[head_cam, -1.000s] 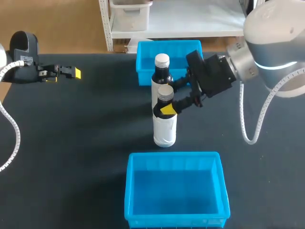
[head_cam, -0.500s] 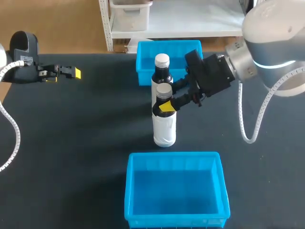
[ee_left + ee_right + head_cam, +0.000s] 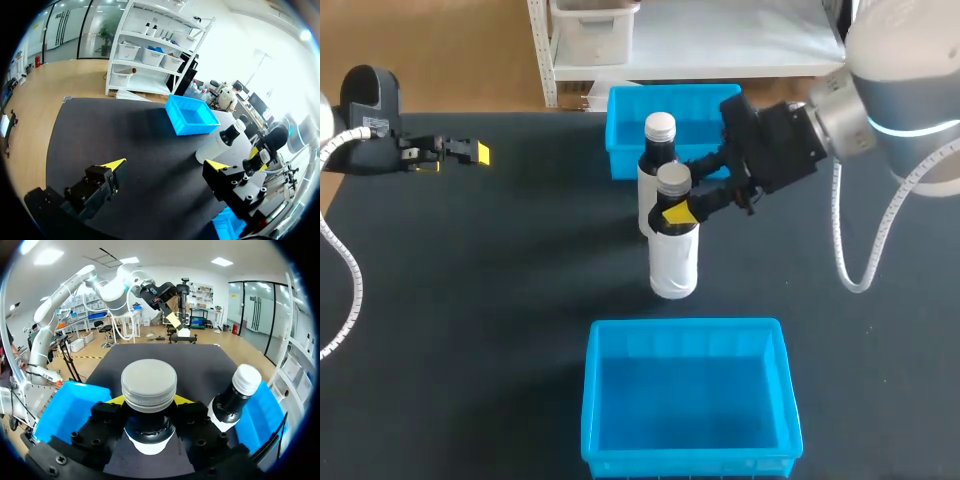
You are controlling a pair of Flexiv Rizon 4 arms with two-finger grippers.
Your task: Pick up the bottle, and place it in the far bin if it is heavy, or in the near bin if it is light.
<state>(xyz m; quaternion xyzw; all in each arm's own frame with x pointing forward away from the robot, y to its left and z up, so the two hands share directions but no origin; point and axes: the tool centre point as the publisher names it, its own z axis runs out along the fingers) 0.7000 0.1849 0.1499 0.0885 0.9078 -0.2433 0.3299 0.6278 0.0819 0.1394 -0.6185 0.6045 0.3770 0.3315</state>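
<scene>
A white bottle (image 3: 674, 258) with a dark neck and a grey cap stands mid-table, just in front of a second, similar bottle (image 3: 658, 150) with a white cap. My right gripper (image 3: 677, 208) is shut on the front bottle's neck, just below the cap. In the right wrist view the grey-capped bottle (image 3: 149, 386) sits between the fingers of the right gripper (image 3: 149, 406), with the second bottle (image 3: 234, 396) beside it. The far bin (image 3: 625, 120) lies behind the bottles, the near bin (image 3: 685, 400) in front. My left gripper (image 3: 470, 152) stays open at the table's far left, its tips wide apart (image 3: 165, 165).
Both blue bins look empty. The second bottle (image 3: 220, 142) stands close against the held one, between it and the far bin (image 3: 192, 116). Bare dark table lies between my left gripper and the bottles.
The right gripper's fingers have closed on the front bottle's neck, and bottle and gripper have shifted slightly right and up. The left arm has not moved.
</scene>
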